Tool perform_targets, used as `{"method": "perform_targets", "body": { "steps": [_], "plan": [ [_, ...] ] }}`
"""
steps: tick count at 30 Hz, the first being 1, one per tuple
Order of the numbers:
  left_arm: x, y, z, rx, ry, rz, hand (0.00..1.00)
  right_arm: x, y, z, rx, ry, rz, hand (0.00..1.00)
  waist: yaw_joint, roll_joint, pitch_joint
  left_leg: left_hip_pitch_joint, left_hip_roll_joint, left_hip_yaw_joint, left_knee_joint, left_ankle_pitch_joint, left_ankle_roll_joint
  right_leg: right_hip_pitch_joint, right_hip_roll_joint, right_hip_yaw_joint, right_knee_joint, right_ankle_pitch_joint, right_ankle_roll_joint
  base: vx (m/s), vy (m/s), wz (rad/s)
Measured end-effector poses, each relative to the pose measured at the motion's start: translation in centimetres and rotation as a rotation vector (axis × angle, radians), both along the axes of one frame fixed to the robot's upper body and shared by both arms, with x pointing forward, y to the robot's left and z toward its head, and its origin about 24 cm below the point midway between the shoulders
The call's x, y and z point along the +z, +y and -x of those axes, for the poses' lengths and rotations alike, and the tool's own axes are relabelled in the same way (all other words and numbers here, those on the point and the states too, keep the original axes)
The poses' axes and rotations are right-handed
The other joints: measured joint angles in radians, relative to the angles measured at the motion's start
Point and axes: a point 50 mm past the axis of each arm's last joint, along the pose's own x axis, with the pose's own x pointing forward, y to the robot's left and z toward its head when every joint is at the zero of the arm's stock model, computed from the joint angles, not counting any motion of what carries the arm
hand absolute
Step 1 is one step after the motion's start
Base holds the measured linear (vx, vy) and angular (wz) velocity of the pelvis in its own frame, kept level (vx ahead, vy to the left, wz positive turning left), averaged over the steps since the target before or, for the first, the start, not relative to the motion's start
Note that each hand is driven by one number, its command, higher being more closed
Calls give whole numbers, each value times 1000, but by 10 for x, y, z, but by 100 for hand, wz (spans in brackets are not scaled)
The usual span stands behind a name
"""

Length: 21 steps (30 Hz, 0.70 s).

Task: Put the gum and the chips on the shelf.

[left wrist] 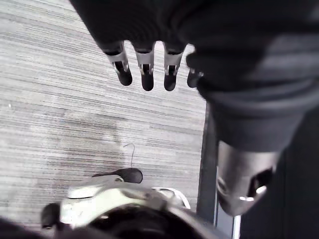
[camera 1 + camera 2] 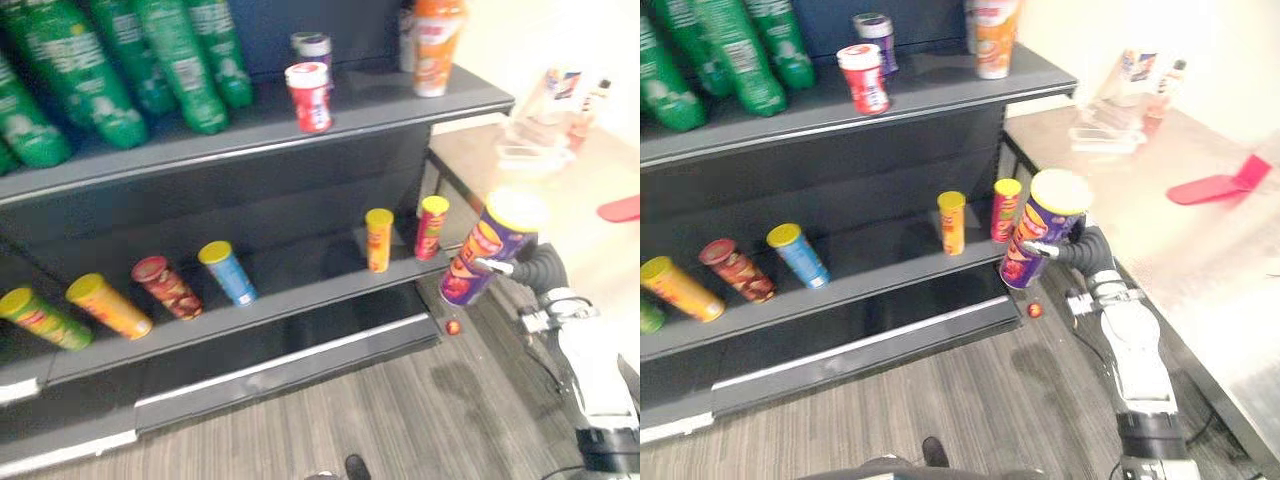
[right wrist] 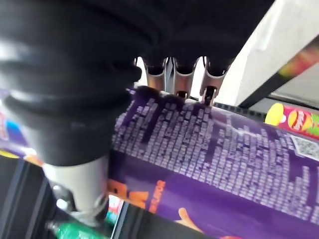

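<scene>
Your right hand (image 2: 1076, 248) has its fingers wrapped round the purple chips can (image 2: 1044, 234) and holds it tilted in the air, just off the right end of the dark shelf's lower board (image 2: 300, 292). The red gum tub (image 2: 308, 96) stands on the top board (image 2: 380, 102), right of the green bottles (image 2: 120, 70). Your left hand (image 1: 144, 63) hangs with relaxed fingers, holding nothing, over the grey striped floor (image 2: 400, 420). A pale table (image 2: 1200, 260) stands right of the shelf.
</scene>
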Motion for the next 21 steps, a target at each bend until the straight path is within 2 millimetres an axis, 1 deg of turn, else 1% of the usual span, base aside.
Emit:
{"method": "perform_targets", "body": {
  "steps": [1,2,3,4,5,6,7,8,9,10,12,14,16,18,19,20,21],
  "plan": [
    [2,10,-4,-24,6,-19,0,-2,-3,13,-19,1,3,100,-15,37,3,-54,119,-44,222,-63,31,-4,67,162,51,-53,51,26,65,161],
    [3,18,-6,-34,15,-35,0,-7,-2,16,-27,16,-17,100,-19,8,17,-78,86,-135,248,-67,7,-1,79,263,47,-91,63,49,-21,154],
    [5,24,-10,-47,7,-45,0,-8,0,17,-14,23,-19,100,-30,-26,16,-75,58,-172,206,-37,14,-15,112,347,40,-132,77,42,3,119],
    [5,26,-12,-54,12,-38,0,-4,0,17,-8,1,-14,100,-26,-27,16,-70,40,-204,133,0,3,-41,146,382,22,-132,77,6,22,100],
    [4,24,-13,-55,17,-27,0,-2,2,17,2,-13,-16,100,-27,-28,15,-60,38,-213,94,3,-4,-52,161,388,8,-130,79,31,46,77],
    [3,21,-14,-59,23,-10,0,1,7,14,43,-36,-22,100,-25,-39,12,-31,49,-192,36,3,-17,-68,185,388,-39,-127,84,78,3,63],
    [3,20,-12,-57,27,-1,0,8,18,9,109,-64,-37,100,-21,-33,21,-57,82,-140,66,32,-23,-74,182,382,-65,-110,113,79,-10,61],
    [2,21,-11,-54,33,2,0,10,23,7,141,-76,-47,100,-20,-36,30,-55,78,-132,73,49,8,-75,173,384,-73,-99,130,5,-39,45],
    [2,22,-9,-51,44,1,0,9,37,3,203,-77,-68,100,-2,-67,24,-47,55,-131,68,48,7,-75,140,391,-112,-76,168,-32,-33,24],
    [2,21,-9,-49,46,5,0,8,51,0,262,-75,-80,100,13,-73,19,-47,53,-135,68,48,7,-69,140,385,-160,-68,180,-21,-43,12],
    [1,17,-10,-47,40,13,0,7,65,-4,333,-68,-79,100,29,-70,20,-46,55,-144,68,49,5,-51,158,354,-229,-60,177,36,-56,13],
    [0,14,-7,-2,40,25,0,5,76,-7,382,-53,-92,100,31,-66,19,-45,55,-151,68,50,3,-20,183,328,-298,-57,173,40,-79,11],
    [0,12,-4,2,46,25,0,-1,81,-10,393,-25,-108,100,30,-57,14,-45,55,-147,71,48,-1,-5,204,325,-337,-32,144,40,-69,-7],
    [0,11,-4,1,33,17,0,-9,82,-11,398,16,-109,100,26,-53,12,-54,55,-146,102,35,-19,20,223,325,-381,4,114,63,-127,-8],
    [0,9,-5,2,30,18,0,-11,82,-11,398,29,-108,100,25,-44,14,-58,61,-146,113,32,-23,25,226,325,-388,10,123,64,-144,-4],
    [0,8,-6,-1,18,15,0,-16,82,-12,396,63,-110,100,22,-22,13,-66,78,-151,138,29,-27,32,242,324,-393,11,121,43,-99,1],
    [0,6,-7,-5,17,19,0,-18,81,-12,394,74,-110,100,20,-14,10,-72,86,-154,149,27,-28,31,248,322,-393,11,121,63,-131,1]
  ]
}}
